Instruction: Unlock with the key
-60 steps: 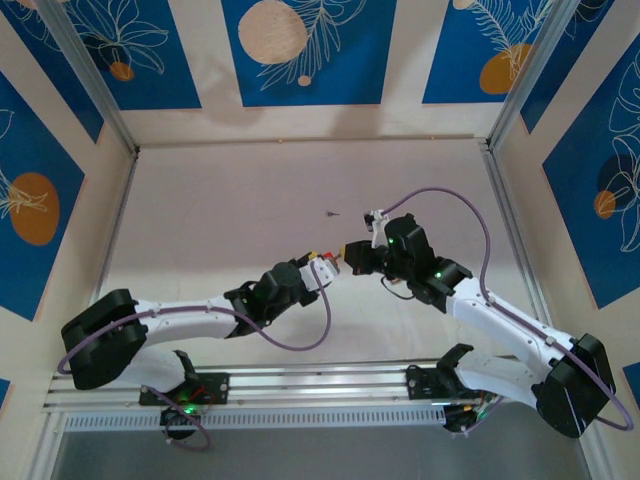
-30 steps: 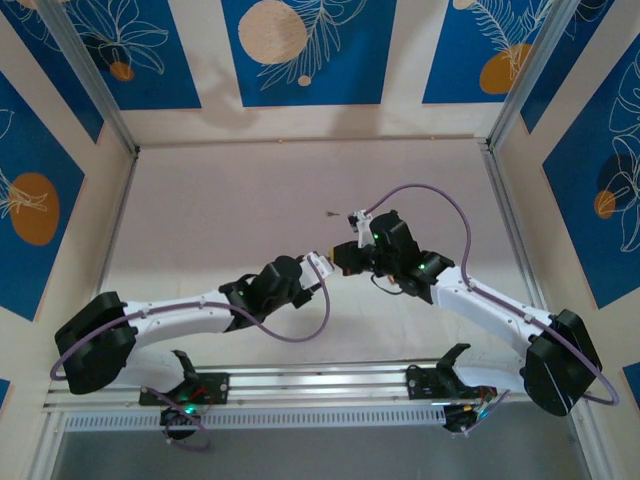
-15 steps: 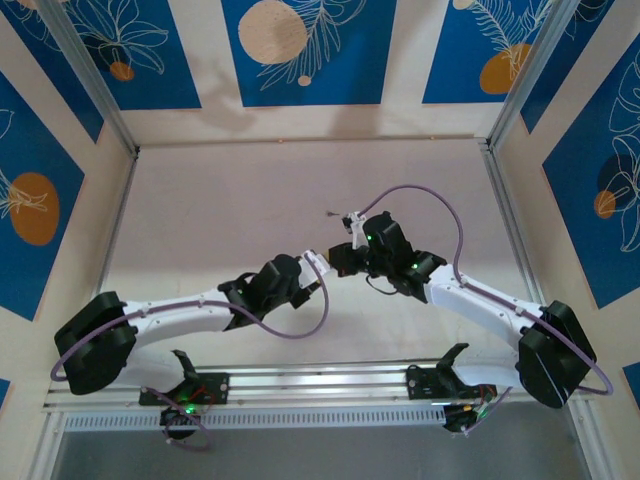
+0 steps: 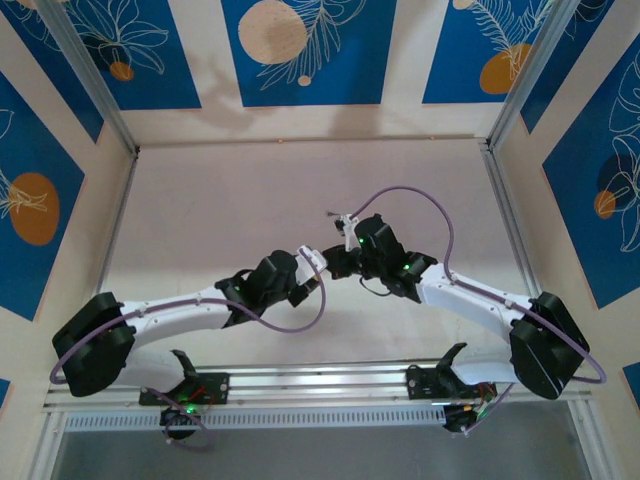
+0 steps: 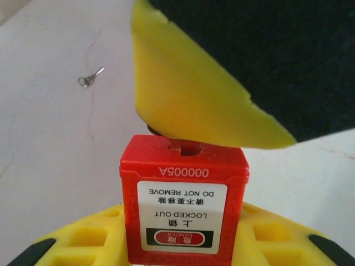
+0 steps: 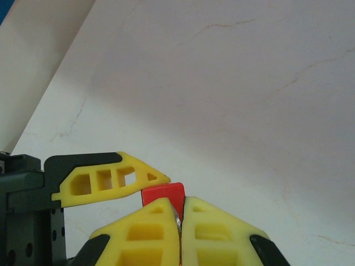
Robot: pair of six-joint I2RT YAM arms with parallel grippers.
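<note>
the red padlock point(image 5: 184, 205) in the left wrist view bears all the readable marks, every one upside down, with "000005a" stamped into its body at 12 o'clock. its white label point(image 5: 182, 213) reads "do not remove" and "locked out" (each paired with a line of chinese characters), and at 6 o'clock a red oval says "danger".

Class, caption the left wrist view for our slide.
Left gripper holds a red lockout padlock; the yellow tip of the right gripper meets its slotted end; a small metal piece lies on the table.
</note>
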